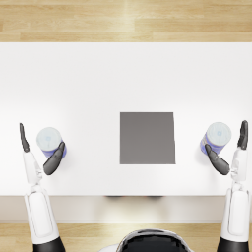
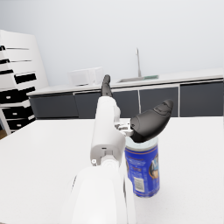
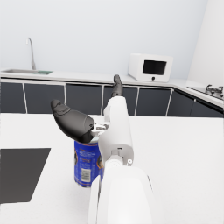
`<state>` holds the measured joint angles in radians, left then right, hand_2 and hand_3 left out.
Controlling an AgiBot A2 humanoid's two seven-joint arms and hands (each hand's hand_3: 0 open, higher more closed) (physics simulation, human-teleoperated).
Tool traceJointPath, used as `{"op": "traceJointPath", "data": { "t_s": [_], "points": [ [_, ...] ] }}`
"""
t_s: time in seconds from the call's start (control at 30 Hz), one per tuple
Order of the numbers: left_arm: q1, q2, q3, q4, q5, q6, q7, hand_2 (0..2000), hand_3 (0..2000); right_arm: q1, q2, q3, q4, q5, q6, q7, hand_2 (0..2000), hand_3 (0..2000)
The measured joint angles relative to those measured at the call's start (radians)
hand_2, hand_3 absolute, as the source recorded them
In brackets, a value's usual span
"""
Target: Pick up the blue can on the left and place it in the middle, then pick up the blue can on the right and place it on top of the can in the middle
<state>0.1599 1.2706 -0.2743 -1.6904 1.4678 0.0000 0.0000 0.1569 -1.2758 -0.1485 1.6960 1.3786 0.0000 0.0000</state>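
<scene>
Left blue can (image 1: 49, 140) stands upright on the white table (image 1: 98, 88), well left of the dark grey square mat (image 1: 147, 138). Left hand (image 1: 39, 147) is spread open around it: fingers (image 1: 23, 137) straight up on the can's outer side, thumb (image 1: 54, 158) angled by the near inner side, nothing gripped. Left wrist view shows the thumb (image 2: 151, 120) over the can's (image 2: 142, 168) top rim; contact unclear. Mat lies at table centre, bare. Right blue can (image 1: 216, 137) stands upright well right of the mat. Right hand (image 1: 231, 150) likewise open, thumb (image 1: 217, 160) by the can's near inner side, fingers (image 1: 242, 134) on the outer side. Right wrist view: thumb (image 3: 72, 121) above the can (image 3: 87, 164), mat (image 3: 19, 173) beside.
</scene>
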Motion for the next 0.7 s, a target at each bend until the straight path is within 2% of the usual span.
{"op": "traceJointPath", "data": {
  "t_s": [0.27,0.7],
  "points": [
    [-0.002,0.012,0.034,0.148,0.001,0.000,0.000,0,0,0.014,-0.013,0.018,-0.191,0.001,0.000,0.000,0,0],
    [0.067,0.026,0.095,0.412,0.001,0.001,0.000,0,0,0.128,-0.041,0.078,-0.507,0.001,0.000,0.000,0,0]
  ]
}}
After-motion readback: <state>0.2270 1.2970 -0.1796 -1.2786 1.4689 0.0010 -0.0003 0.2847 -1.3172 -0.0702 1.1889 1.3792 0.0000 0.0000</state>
